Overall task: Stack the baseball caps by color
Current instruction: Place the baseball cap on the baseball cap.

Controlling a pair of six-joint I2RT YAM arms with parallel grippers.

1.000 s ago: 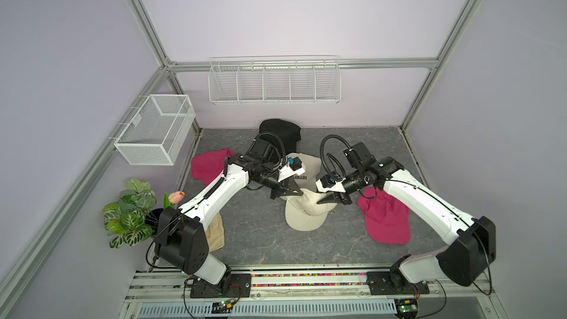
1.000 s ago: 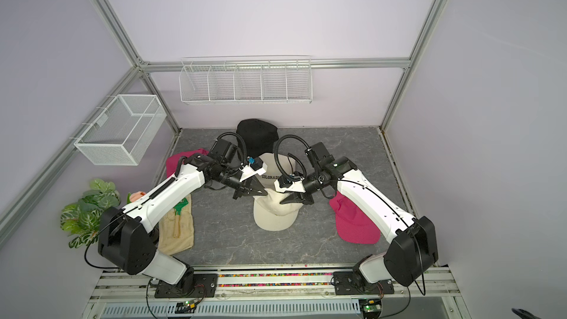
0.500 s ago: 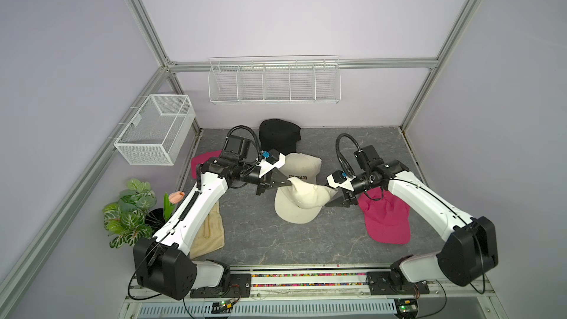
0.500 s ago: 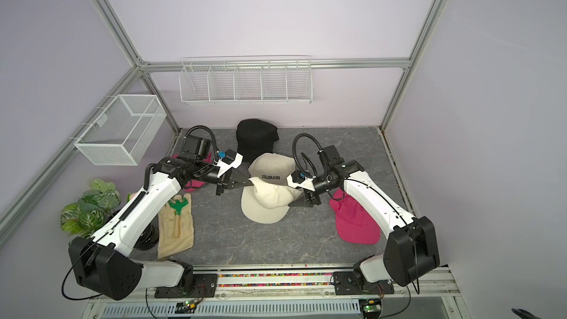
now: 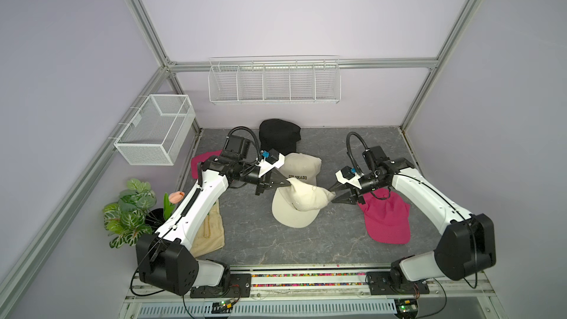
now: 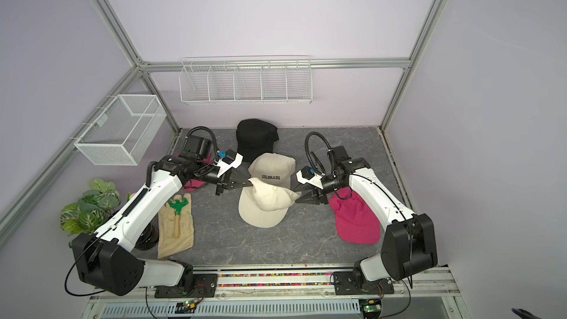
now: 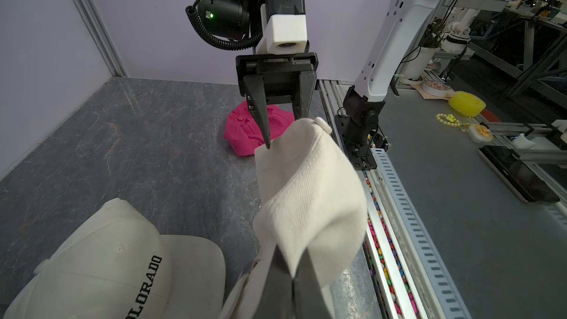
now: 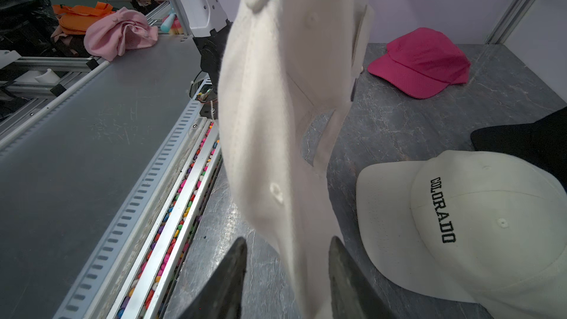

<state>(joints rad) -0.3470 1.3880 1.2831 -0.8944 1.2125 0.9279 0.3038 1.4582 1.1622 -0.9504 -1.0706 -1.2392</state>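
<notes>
A cream cap (image 5: 302, 202) was held over the counter (image 5: 254, 240), just beside the COLORADO cap (image 5: 302, 164), clenched at one edge by the left jaws. The right jaws were parted around its opposite edge, one tip touching fabric. A black cap (image 5: 277, 136) and a pink cap (image 5: 386, 219) were seen lying apart.

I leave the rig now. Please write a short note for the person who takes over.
Claws: left claw shut on the held cream cap; right claw open around its other end.
It is raised next to the COLORADO cap; black cap at the back.
One pink cap lies on the right side, the other on the left.
Done: no stack visibly finished. To do: cream onto cream, join pinks.
</notes>
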